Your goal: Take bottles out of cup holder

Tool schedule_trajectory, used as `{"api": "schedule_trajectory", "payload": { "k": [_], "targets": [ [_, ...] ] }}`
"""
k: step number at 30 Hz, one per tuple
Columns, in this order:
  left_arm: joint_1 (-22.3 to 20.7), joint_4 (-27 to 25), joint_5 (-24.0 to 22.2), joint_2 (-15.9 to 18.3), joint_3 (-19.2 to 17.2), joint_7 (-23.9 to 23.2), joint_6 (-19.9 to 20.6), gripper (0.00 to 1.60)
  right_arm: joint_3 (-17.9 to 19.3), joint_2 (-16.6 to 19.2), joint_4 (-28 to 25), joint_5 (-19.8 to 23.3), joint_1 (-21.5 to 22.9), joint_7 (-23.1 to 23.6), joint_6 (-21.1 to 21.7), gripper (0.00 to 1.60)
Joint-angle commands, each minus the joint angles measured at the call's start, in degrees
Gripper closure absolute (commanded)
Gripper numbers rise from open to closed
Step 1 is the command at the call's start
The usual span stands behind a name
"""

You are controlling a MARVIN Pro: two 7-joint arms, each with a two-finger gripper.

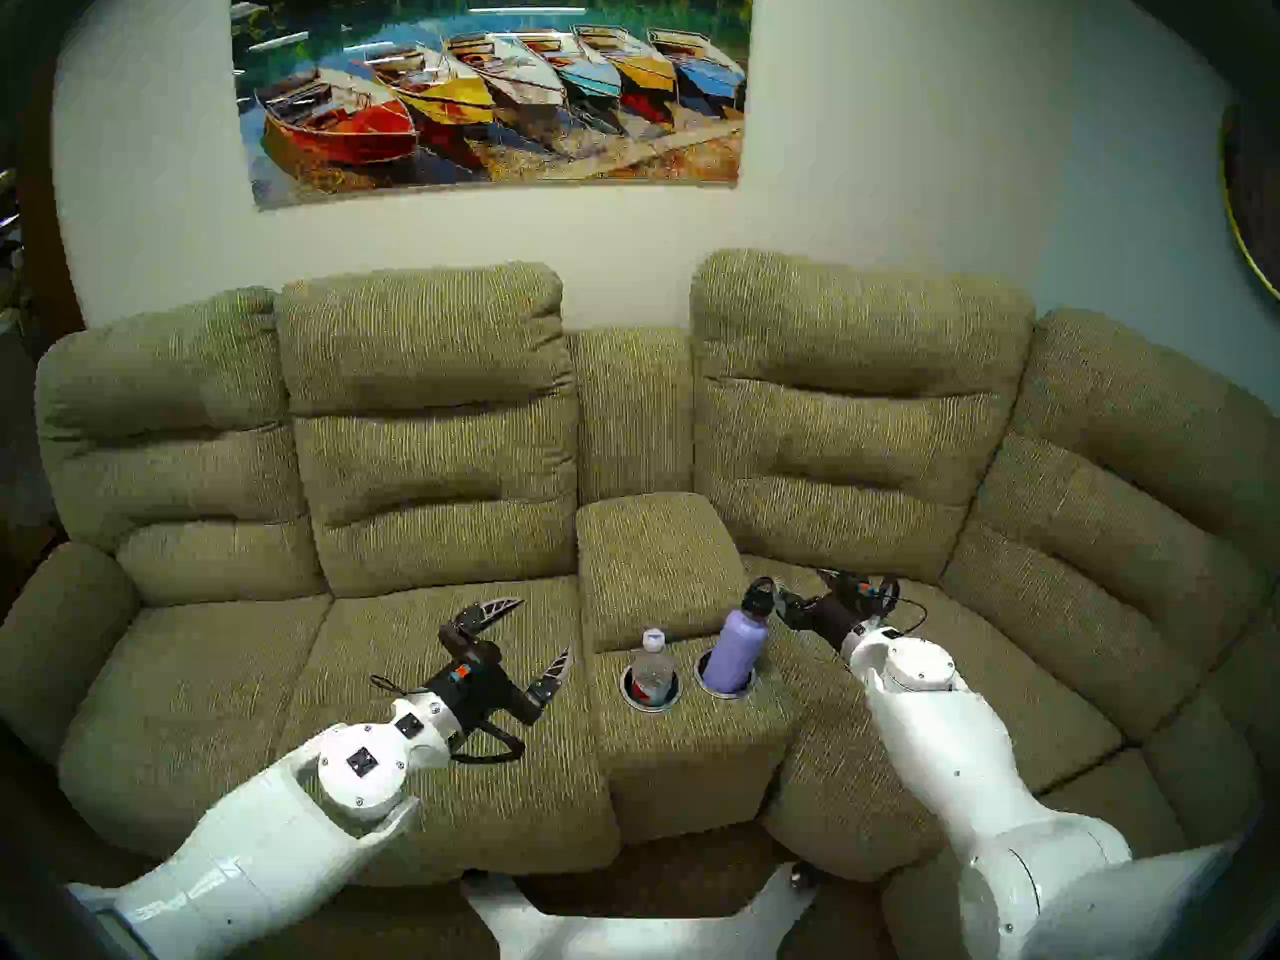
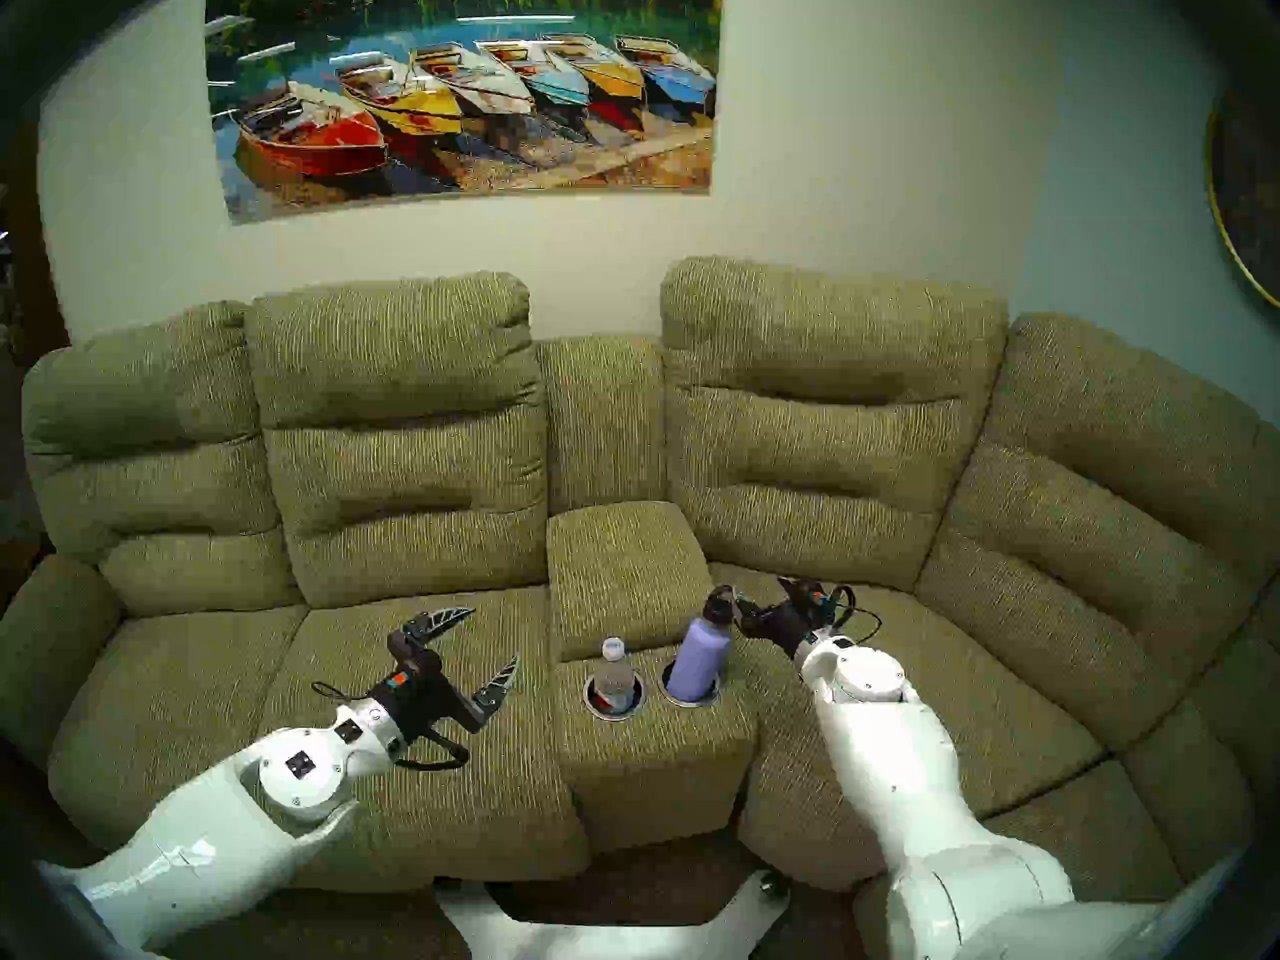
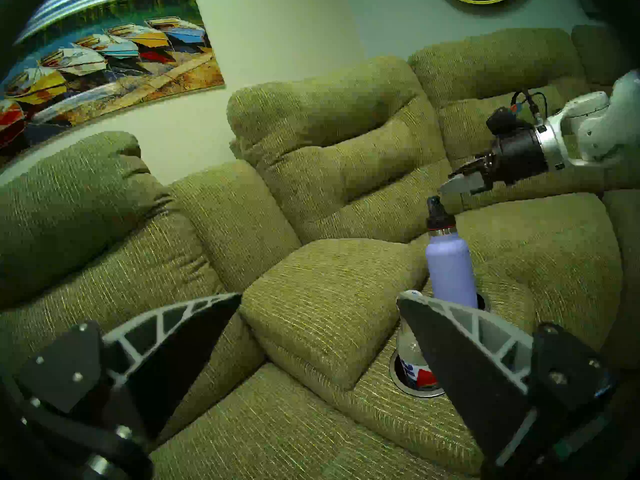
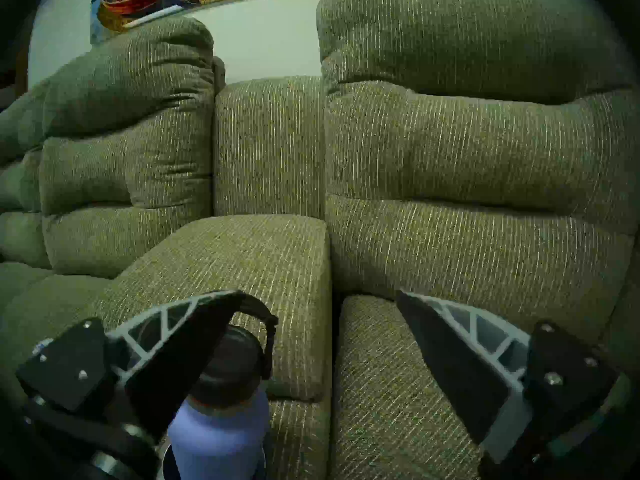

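A lavender flask [image 1: 741, 650] with a black loop cap leans in the right well of the cup holder [image 1: 744, 688]. A small clear water bottle [image 1: 653, 668] with a white cap stands in the left well. My right gripper [image 1: 800, 583] is open at the flask's cap; in the right wrist view [image 4: 318, 292] the cap [image 4: 235, 358] sits against the inside of one finger. My left gripper [image 1: 544, 626] is open and empty over the seat left of the console. In the left wrist view [image 3: 318, 295] one finger partly hides the water bottle [image 3: 410, 351].
The cup holder sits at the front of the olive sofa console, with a padded armrest lid [image 1: 654, 564] just behind the wells. Seat cushions [image 1: 429, 661] lie on both sides. Sofa backrests [image 1: 831, 418] rise behind. A boat painting [image 1: 492, 86] hangs on the wall.
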Motion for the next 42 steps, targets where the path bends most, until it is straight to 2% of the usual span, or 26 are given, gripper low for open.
{"api": "schedule_trajectory", "payload": {
  "k": [1, 11, 25, 42],
  "targets": [
    [-0.13, -0.80, -0.04, -0.04, -0.09, 0.00, -0.18, 0.00, -0.33, -0.09, 1.08, 0.14, 1.66, 1.23, -0.49, 0.00],
    [-0.15, -0.79, -0.06, -0.02, -0.05, 0.03, -0.19, 0.00, -1.03, -0.71, 6.73, -0.51, 3.78, 0.98, -1.33, 0.00],
    [-0.21, -0.74, -0.08, 0.01, 0.03, 0.07, -0.21, 0.00, -1.40, -1.19, 14.65, -1.68, 10.48, 0.90, -3.56, 0.00],
    [-0.25, -0.73, -0.12, 0.05, 0.09, 0.11, -0.22, 0.00, -0.42, -1.22, 18.17, -1.41, 13.91, 3.10, -6.59, 0.00]
  ]
}}
